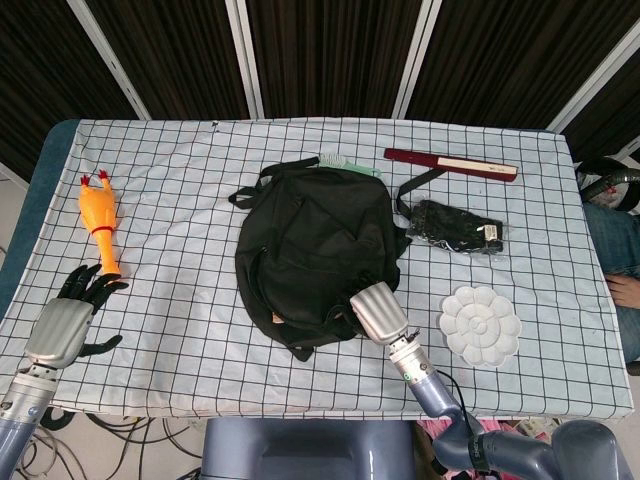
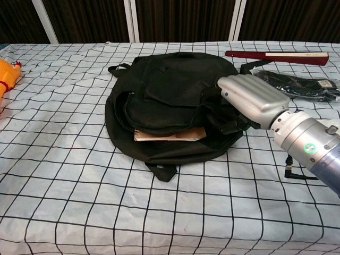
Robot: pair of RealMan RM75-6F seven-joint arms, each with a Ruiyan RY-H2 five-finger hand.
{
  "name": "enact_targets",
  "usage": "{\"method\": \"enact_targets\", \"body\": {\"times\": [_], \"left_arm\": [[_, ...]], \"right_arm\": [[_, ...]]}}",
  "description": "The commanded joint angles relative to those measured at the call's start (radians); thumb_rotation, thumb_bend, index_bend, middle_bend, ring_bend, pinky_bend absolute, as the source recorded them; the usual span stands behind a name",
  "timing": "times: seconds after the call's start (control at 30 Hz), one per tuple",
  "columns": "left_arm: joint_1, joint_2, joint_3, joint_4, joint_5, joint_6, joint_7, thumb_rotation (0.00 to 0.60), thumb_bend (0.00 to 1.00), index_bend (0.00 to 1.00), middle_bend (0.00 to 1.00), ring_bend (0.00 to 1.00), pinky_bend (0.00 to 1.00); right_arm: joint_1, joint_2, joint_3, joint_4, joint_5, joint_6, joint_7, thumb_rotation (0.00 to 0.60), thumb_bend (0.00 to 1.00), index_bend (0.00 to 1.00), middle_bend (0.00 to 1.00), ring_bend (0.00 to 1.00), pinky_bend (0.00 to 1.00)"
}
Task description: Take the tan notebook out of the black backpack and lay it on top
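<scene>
The black backpack (image 1: 315, 250) (image 2: 170, 90) lies flat in the middle of the checked tablecloth, its opening facing the near edge. The tan notebook (image 2: 170, 135) sticks partly out of that opening; the head view shows only a sliver of the notebook (image 1: 277, 318). My right hand (image 1: 378, 311) (image 2: 251, 100) rests back-up against the backpack's near right rim. Its dark fingers (image 2: 234, 123) curl down onto the fabric to the right of the notebook, and their hold is hidden. My left hand (image 1: 76, 312) hovers above the table at the near left with fingers spread, holding nothing.
An orange rubber chicken (image 1: 98, 218) (image 2: 7, 74) lies at the left, just beyond my left hand. A dark red flat box (image 1: 450, 163) (image 2: 276, 55), a black packaged item (image 1: 460, 227) (image 2: 300, 85) and a white palette (image 1: 481, 326) sit to the right. A green brush (image 1: 345, 163) pokes out behind the backpack.
</scene>
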Motion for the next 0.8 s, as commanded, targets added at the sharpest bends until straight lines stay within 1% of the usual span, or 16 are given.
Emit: {"method": "enact_targets", "body": {"times": [0.03,0.27,0.57,0.8], "left_arm": [[0.005,-0.004,0.006,0.016,-0.001,0.005,-0.013,0.6,0.14,0.23,0.19,0.02,0.0],[0.001,-0.015,0.006,0.048,0.017,0.019,-0.035,0.6,0.14,0.24,0.21,0.02,0.0],[-0.026,-0.035,0.014,0.09,0.029,-0.017,-0.05,0.6,0.15,0.24,0.21,0.02,0.0],[-0.035,-0.04,0.019,0.099,0.049,-0.01,-0.068,0.6,0.15,0.24,0.22,0.02,0.0]], "right_arm": [[0.0,-0.005,0.0,0.009,-0.001,0.005,0.001,0.6,0.52,0.63,0.56,0.45,0.28],[0.001,-0.01,0.004,0.013,-0.005,0.015,0.006,0.6,0.52,0.63,0.56,0.45,0.28],[0.004,-0.017,0.01,0.03,0.001,0.013,0.014,0.6,0.52,0.63,0.56,0.45,0.28],[0.02,-0.011,0.018,0.032,-0.003,0.004,0.013,0.6,0.52,0.65,0.58,0.46,0.28]]}}
